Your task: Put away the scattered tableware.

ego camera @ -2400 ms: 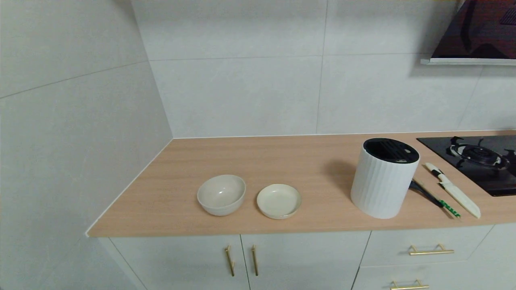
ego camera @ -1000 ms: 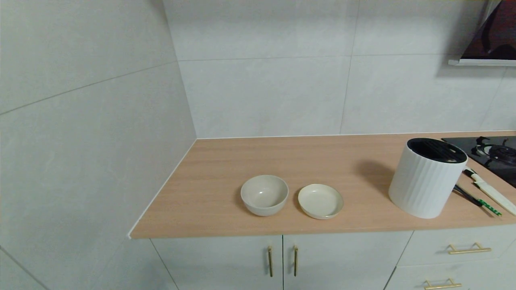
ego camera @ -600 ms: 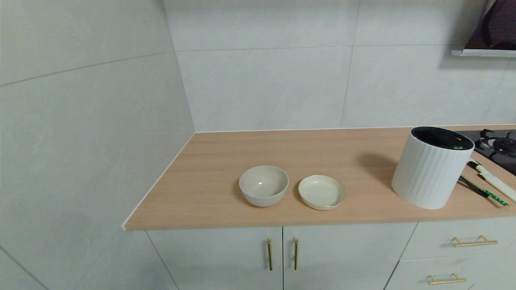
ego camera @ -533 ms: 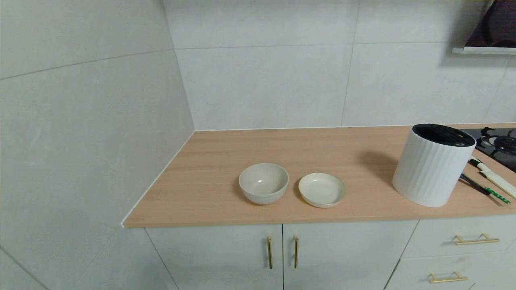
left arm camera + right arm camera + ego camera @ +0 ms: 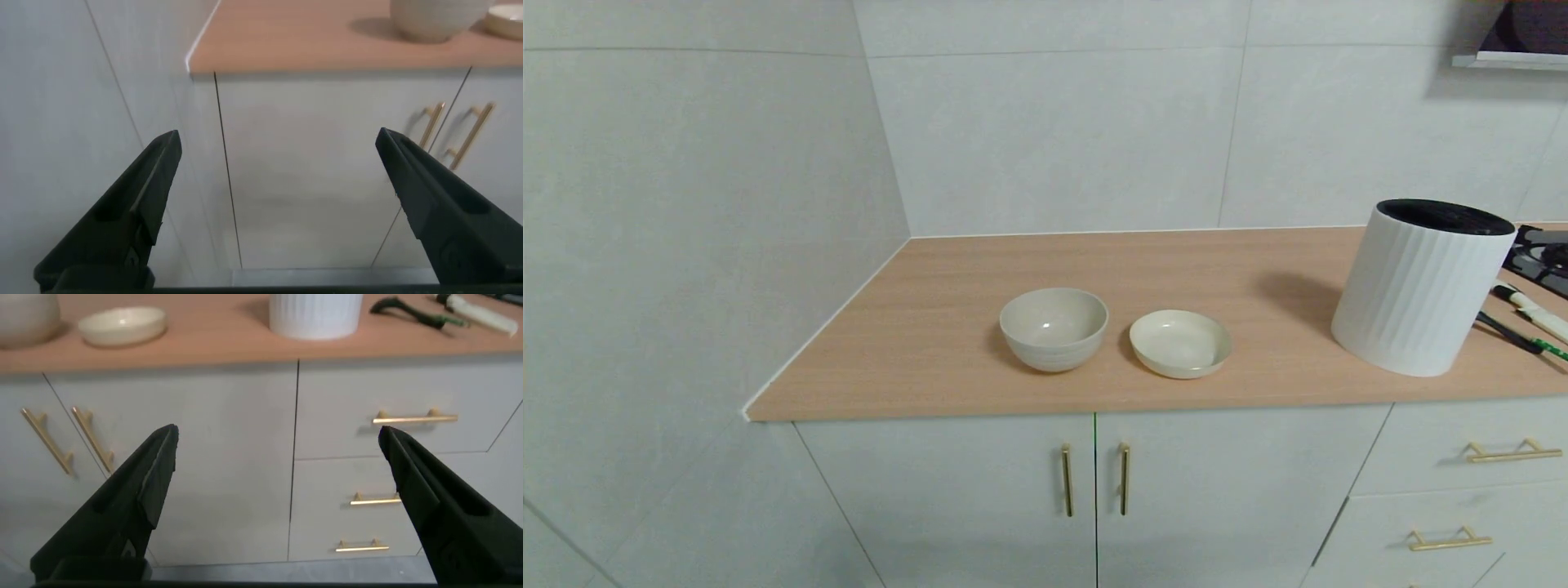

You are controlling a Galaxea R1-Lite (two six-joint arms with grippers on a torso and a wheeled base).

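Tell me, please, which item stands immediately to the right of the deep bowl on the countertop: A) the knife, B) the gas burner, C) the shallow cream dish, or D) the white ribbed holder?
C, since the shallow cream dish sits just beside the deep bowl on the countertop, with only a narrow gap between them.

In my head view the right edge cuts off the knife [image 5: 1531,306] and the stove [image 5: 1540,258]. The white holder [image 5: 1417,294] hides 1 end of the black utensil [image 5: 1511,335].
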